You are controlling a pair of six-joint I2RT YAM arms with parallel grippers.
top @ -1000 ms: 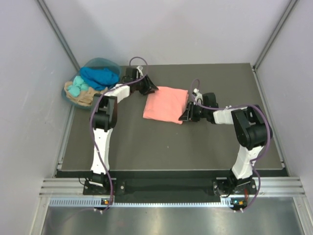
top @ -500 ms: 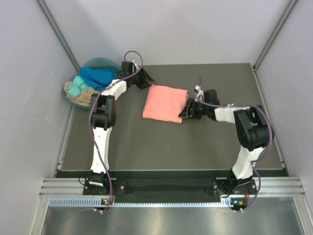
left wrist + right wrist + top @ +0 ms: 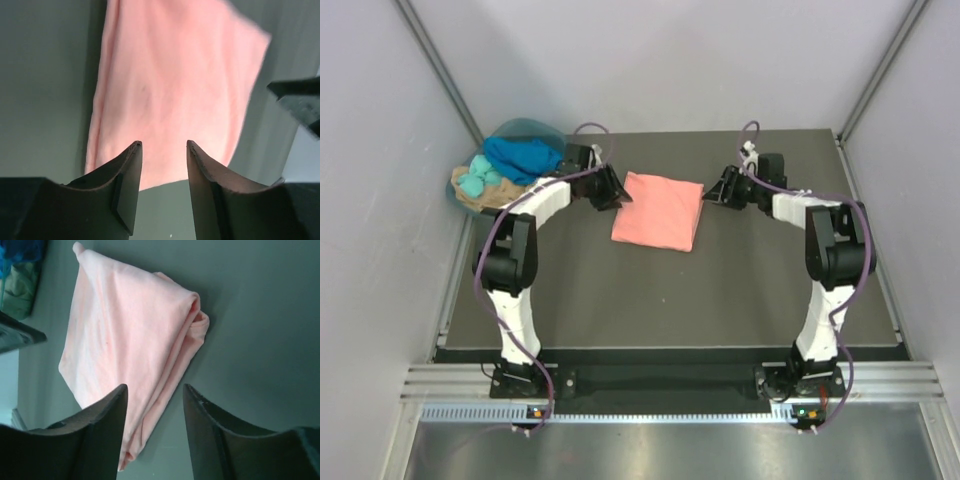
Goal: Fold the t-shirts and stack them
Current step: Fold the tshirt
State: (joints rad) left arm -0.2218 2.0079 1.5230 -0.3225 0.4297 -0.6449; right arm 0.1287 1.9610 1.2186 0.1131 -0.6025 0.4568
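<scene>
A folded pink t-shirt (image 3: 659, 211) lies flat on the dark table, at the back middle. It also shows in the left wrist view (image 3: 170, 90) and in the right wrist view (image 3: 130, 335). My left gripper (image 3: 617, 193) is open and empty, just off the shirt's left edge. My right gripper (image 3: 716, 192) is open and empty, just off the shirt's right edge, its jaws over the folded edge. Several unfolded shirts, blue (image 3: 525, 153), teal (image 3: 475, 181) and tan (image 3: 490, 202), are piled in a basket at the back left.
The basket (image 3: 526, 127) stands on the table's back left corner. Grey walls close in the left, back and right sides. The table (image 3: 660, 300) has bare surface in front of the pink shirt.
My right gripper has let go of the shirt's right edge and moved a little toward the back. My left gripper has swung round to the shirt's left edge. The shirt lies still.
</scene>
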